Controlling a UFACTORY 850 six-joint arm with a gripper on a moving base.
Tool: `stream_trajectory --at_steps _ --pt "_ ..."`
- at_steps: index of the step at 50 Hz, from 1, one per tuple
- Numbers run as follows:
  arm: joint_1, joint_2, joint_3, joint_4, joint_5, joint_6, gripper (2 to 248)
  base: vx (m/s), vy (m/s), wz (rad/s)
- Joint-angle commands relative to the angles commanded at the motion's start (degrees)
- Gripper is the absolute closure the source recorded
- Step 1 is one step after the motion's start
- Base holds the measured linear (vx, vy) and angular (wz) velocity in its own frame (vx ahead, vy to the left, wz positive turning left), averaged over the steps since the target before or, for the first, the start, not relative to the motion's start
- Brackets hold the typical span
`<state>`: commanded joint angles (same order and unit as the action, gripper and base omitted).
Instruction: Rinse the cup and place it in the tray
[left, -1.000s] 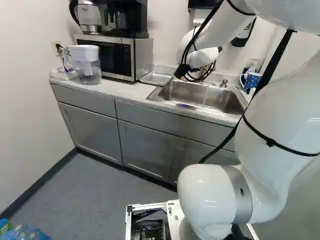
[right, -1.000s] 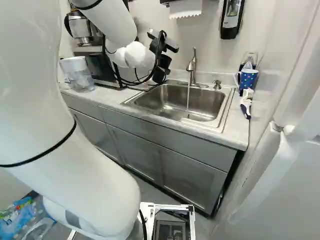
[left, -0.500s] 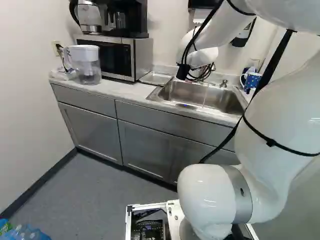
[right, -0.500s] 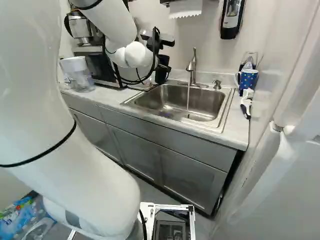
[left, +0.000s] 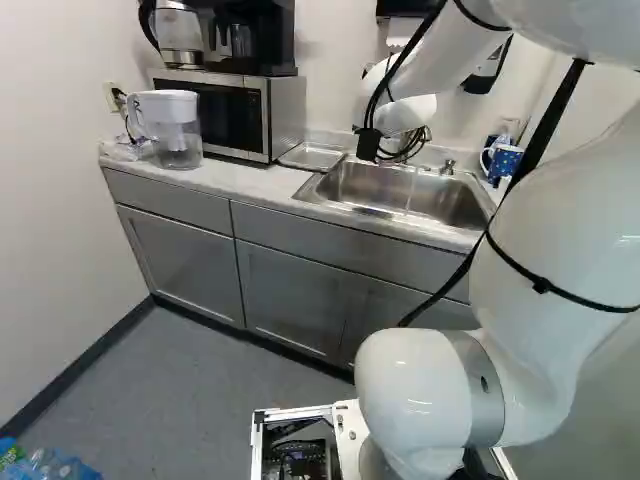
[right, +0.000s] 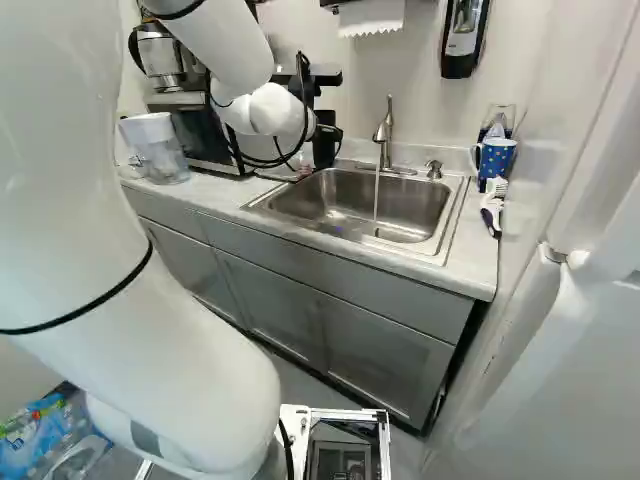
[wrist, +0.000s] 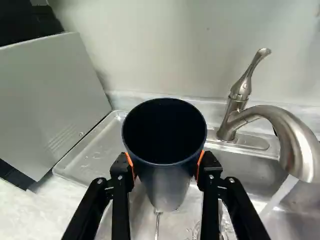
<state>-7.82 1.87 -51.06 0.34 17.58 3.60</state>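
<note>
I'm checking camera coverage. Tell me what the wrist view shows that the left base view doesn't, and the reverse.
Only the wrist view: the open mouth of the cup, the orange pads of the jaws pressing it from two sides, and the full curve of the faucet's spout.

Only the left base view: the water pitcher, the blue patterned mug and the cabinet doors.

Both: the tray, the sink and the microwave.

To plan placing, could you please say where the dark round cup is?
In the wrist view, the cup is clasped by the black gripper, between the silver tray and steel faucet.
</note>
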Motion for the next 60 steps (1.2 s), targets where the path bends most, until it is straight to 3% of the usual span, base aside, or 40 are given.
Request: stream_trajectory --at_steps 12,60 --pt "0.57 -0.71 -0.7 0.0 0.0 0.0 124 0.0 0.0 0.0" --pt "7.37 -10.77 -11.15 0.0 0.0 0.0 124 0.0 0.0 0.0"
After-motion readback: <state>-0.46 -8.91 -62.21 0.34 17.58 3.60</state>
